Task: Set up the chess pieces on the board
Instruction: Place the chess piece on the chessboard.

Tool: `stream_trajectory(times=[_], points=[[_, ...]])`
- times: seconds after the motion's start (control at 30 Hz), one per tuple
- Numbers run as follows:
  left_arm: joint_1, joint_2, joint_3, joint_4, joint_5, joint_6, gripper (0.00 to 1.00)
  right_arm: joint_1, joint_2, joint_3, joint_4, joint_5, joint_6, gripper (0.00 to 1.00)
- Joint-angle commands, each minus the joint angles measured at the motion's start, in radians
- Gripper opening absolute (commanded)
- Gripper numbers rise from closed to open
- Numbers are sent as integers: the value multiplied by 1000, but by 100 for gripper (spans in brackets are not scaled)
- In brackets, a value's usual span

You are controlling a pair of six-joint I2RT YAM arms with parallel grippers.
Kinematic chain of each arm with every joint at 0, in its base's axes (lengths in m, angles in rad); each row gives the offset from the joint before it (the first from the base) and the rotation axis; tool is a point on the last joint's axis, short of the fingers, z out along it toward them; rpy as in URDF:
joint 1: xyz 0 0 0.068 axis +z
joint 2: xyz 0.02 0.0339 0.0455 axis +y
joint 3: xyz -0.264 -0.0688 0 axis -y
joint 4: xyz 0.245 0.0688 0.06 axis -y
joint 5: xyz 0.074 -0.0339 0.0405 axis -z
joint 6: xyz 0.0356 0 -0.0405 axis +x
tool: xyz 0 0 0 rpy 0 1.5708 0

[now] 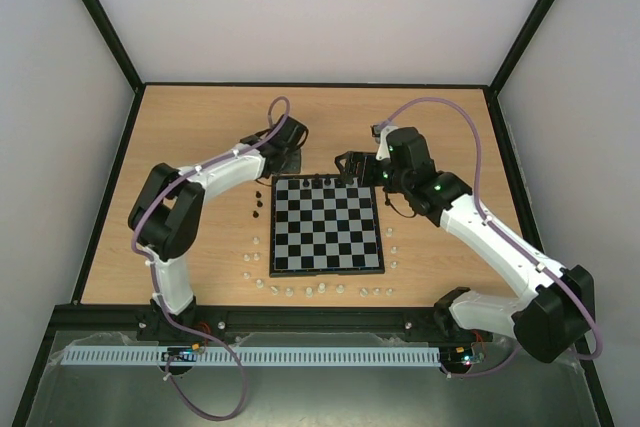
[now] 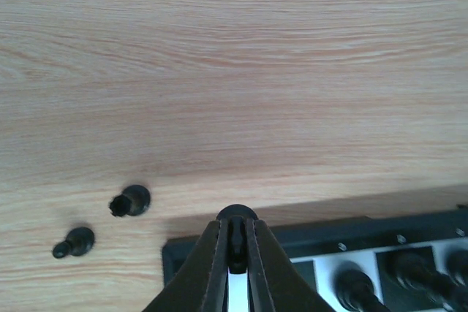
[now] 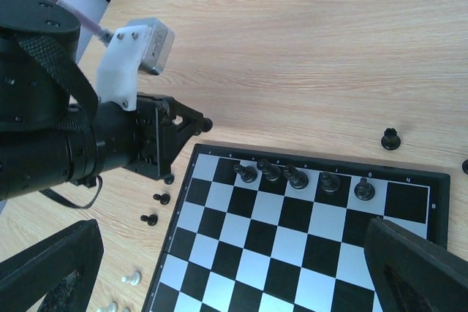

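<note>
**Chess set-up: two pincers and their holdings**

Left pincer point(image 2: 235, 253): fingers pressed together on one black chess piece point(image 2: 236, 218), whose rounded end showed just past the tips. The pincer hung over a corner of the board point(image 2: 292, 241). In the wrist view, two loose black pieces point(image 2: 130, 200) lay on the wooden table point(image 2: 234, 71) to the left of the fingers, well apart from them.

Right pincer point(image 3: 234, 253): spread wide and holding nothing (checked squares showed plainly between the fingers). It hung over the board. Ahead of its tips a row of five black pieces point(image 3: 295, 177) stood on the far rank. Two black pieces point(image 3: 391, 139) stood further out, off the board. White pieces point(image 3: 131, 278) lay just beside the left-hand finger, on the table.
</note>
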Motion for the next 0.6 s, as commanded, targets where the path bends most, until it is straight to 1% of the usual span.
stream_trajectory(times=[0.0,0.23,0.57], points=[[-35,-47,-33,-42,26,-47,2,-4,-24,-12,8,-12,10,99],[-89,-38,-57,-43,16,-80,2,-4,-37,-14,7,-19,12,99],[-101,-33,-60,-60,-6,-92,3,-4,-48,-15,8,-26,13,99]])
